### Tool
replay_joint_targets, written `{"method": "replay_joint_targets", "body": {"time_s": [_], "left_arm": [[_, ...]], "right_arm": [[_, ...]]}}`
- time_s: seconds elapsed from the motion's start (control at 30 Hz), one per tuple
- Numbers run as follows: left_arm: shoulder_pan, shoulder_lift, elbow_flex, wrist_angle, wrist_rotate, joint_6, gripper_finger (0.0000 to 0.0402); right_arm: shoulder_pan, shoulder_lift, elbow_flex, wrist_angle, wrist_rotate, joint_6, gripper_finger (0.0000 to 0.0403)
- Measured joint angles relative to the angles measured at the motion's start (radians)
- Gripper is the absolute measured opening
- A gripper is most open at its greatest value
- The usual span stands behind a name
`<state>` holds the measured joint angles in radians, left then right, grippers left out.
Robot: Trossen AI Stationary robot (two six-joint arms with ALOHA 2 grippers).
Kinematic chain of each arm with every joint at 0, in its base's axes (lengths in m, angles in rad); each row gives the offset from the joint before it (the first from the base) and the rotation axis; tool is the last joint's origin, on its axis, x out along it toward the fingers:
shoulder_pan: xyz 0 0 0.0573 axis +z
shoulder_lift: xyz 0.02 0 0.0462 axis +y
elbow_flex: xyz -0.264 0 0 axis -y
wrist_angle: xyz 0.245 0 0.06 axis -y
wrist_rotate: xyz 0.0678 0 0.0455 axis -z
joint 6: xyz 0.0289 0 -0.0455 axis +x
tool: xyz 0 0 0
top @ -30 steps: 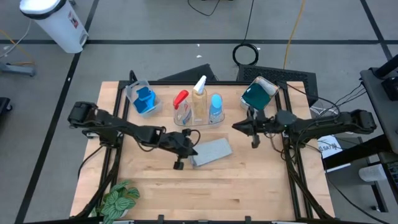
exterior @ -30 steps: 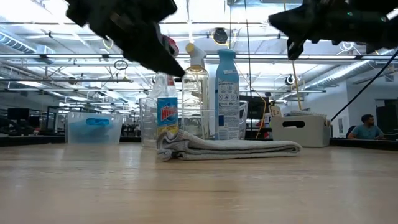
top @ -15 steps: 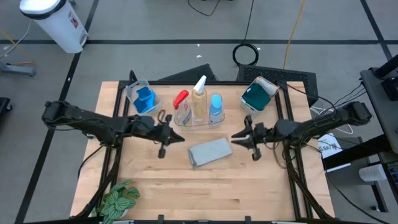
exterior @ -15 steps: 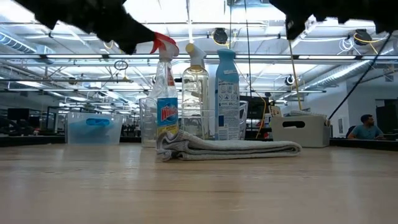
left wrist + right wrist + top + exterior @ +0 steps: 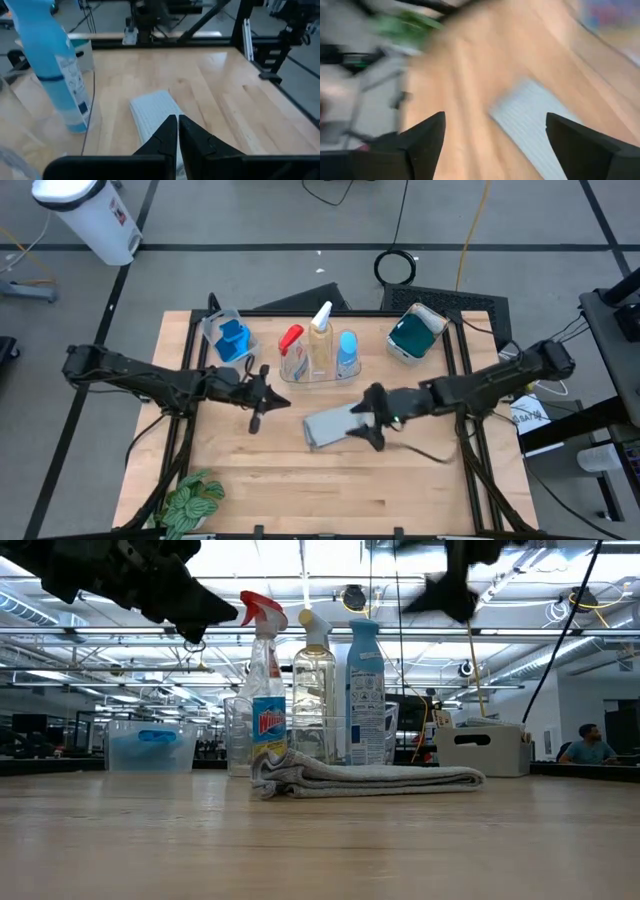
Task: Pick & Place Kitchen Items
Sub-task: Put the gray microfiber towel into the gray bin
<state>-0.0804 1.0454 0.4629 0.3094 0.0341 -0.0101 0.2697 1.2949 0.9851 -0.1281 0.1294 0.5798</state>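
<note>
A grey folded towel (image 5: 325,426) lies flat on the wooden table (image 5: 300,480), also seen in the low view (image 5: 370,778). My right gripper (image 5: 371,418) hangs open in the air over the towel's right end and does not touch it. In the right wrist view its two fingers stand on either side of the towel (image 5: 535,125). My left gripper (image 5: 255,408) is shut and empty, in the air to the left of the towel (image 5: 152,112). Three bottles, red-trigger (image 5: 291,340), white-trigger (image 5: 321,318) and blue-capped (image 5: 347,348), stand in a clear tub (image 5: 320,375) behind the towel.
A clear tub with a blue sponge (image 5: 231,340) stands at the far left. A grey tub with a teal cloth (image 5: 410,335) stands at the far right. A green plant (image 5: 190,500) sits at the near left corner. Bare wood lies in front of the towel.
My right gripper has swung from beside the teal-cloth tub toward the table's left and near edge, until it is over the towel's right end, and has opened wide. My left gripper, shut, has drawn back from the towel's left end toward the table's left edge and risen. The towel has stayed put.
</note>
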Motion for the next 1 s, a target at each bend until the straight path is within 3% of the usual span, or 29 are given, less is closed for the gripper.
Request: {"method": "replay_joint_targets", "body": {"time_s": [0.13, 0.33, 0.53, 0.7, 0.87, 1.0], "left_arm": [[0.000, 0.001, 0.000, -0.016, 0.000, 0.000, 0.0019], [0.000, 0.002, 0.000, -0.037, 0.000, -0.004, 0.0019], [0.000, 0.002, 0.000, -0.051, 0.000, -0.003, 0.0019], [0.000, 0.002, 0.000, -0.052, -0.002, 0.004, 0.0019], [0.000, 0.002, 0.000, -0.052, -0.009, 0.005, 0.0019], [0.000, 0.002, 0.000, -0.051, -0.010, 0.003, 0.0019]], "right_arm": [[-0.092, 0.023, 0.002, -0.213, -0.048, 0.198, 0.0323], [-0.235, 0.024, -0.121, -0.226, -0.194, 0.347, 0.0310], [-0.315, 0.024, -0.292, -0.051, -0.286, 0.377, 0.0302], [-0.321, 0.043, -0.400, 0.103, -0.296, 0.394, 0.0303], [-0.313, 0.128, -0.415, 0.145, -0.321, 0.445, 0.0298], [-0.305, 0.226, -0.414, 0.292, -0.356, 0.462, 0.0291]]}}
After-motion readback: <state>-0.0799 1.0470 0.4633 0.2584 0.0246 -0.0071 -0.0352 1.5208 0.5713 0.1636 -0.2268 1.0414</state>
